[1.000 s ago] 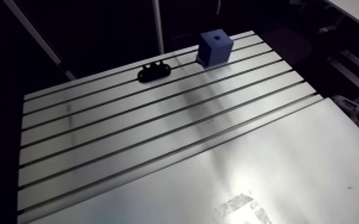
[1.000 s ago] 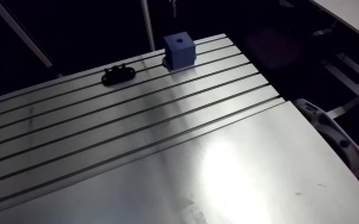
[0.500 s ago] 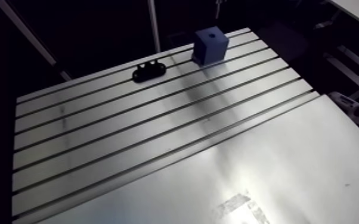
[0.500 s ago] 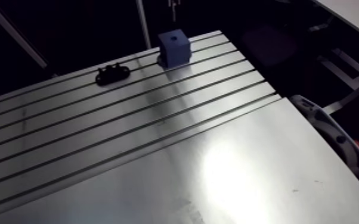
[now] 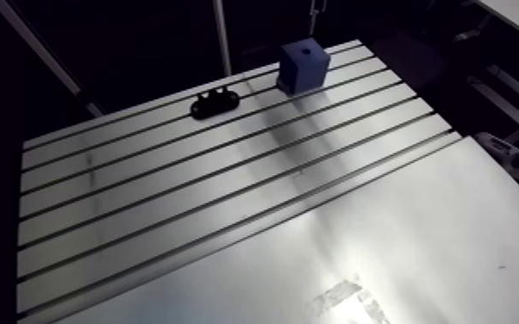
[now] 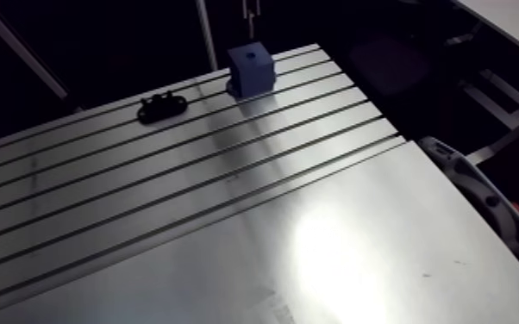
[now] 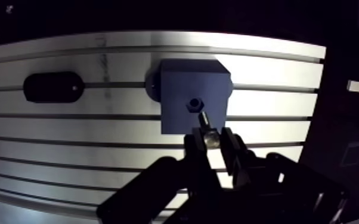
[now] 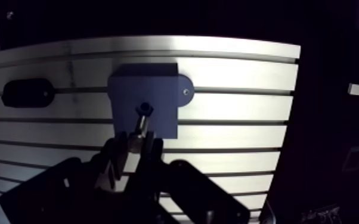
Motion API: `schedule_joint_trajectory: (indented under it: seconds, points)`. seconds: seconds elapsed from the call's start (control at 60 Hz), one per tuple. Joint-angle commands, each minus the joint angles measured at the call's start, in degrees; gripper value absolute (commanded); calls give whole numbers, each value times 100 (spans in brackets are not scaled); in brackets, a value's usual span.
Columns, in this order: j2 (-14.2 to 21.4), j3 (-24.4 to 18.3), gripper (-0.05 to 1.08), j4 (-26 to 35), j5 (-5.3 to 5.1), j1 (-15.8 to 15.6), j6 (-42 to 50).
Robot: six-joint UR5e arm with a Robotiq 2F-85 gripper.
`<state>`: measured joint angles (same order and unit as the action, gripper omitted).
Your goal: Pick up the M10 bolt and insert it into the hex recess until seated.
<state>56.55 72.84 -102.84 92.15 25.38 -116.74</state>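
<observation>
claw (image 7: pixel 212 143): pinched shut on the bolt (image 7: pixel 207 127) | bolt: tip pointed down at the hole (image 7: pixel 194 105) in the blue block (image 7: pixel 179 89), lined up to slide in | seated: looked not yet

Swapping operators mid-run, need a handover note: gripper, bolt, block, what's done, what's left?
Gripper: jaws shut on the M10 bolt, held pointing down at the block.
Blue block stands on the slotted table. The hex recess is in its top face, and the bolt's far end is lined up at it.
Black fixture lies beside the block, apart from it.
Done: bolt picked, brought to the recess.
Left: push in until seated, then release. Cannot tell whether it has entered yet.
</observation>
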Motion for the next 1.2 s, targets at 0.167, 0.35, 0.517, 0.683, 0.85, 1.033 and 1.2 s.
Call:
schedule_joint_trajectory:
  seconds: [0.167, 0.35, 0.517, 0.683, 0.85, 1.033, 1.2]
  points:
    - [-27, 85, 96, -21, 1, 3, 6]
    - [-44, 85, 96, -83, -8, 3, 6]
    - [-105, 76, 96, -92, -8, 3, 5]
    - [-123, 76, 96, -83, -17, -5, -2]
    - [-149, 110, 96, -83, -33, 2, -2]
    - [-150, 129, 96, -83, -26, -6, -2]
    - [-150, 129, 96, -90, -17, -6, 14]
